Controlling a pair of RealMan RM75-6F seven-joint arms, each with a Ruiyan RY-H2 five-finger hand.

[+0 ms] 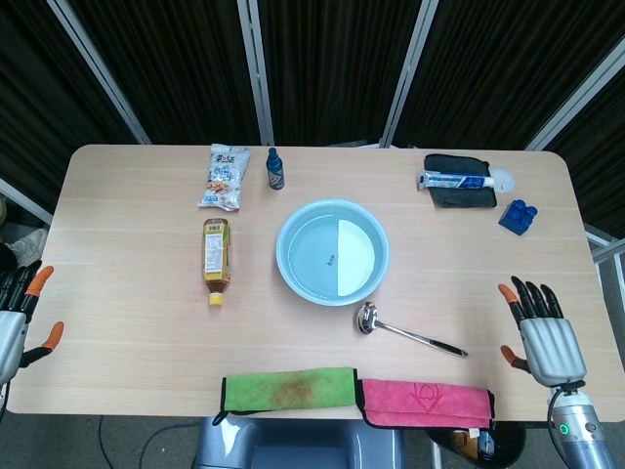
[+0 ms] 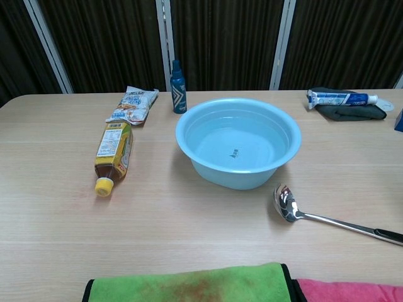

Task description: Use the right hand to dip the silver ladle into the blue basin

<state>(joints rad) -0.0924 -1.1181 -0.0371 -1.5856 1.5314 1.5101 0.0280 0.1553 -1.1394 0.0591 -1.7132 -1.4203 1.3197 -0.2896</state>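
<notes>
1. The right hand (image 1: 543, 337) hovers over the tabletop's (image 1: 127, 234) near right corner, its fingers (image 1: 527, 298) spread wide and straight, holding nothing; only the head view shows it.
2. The silver ladle (image 1: 405, 330) lies flat on the tabletop, inward of those fingers and apart from them, its handle end toward them and its bowl away from them, near the basin. In the chest view the ladle (image 2: 327, 217) shows its bowl face-up.
3. The blue basin (image 1: 332, 252) sits beyond the ladle's bowl, farther from the right fingers, upright; its rim is just beside the ladle's bowl, and whether they touch cannot be told. The chest view shows the basin (image 2: 238, 150) with a smooth pale inside.
4. The left hand (image 1: 17, 318) shows partly at the frame's left edge, off the tabletop's side, fingers (image 1: 39, 281) spread and holding nothing.
5. A tea bottle (image 1: 216, 257) lies on its side between the left fingers and the basin.
6. A green cloth (image 1: 288, 388) and a pink cloth (image 1: 425, 402) hang side by side over the near edge, between the two hands.
</notes>
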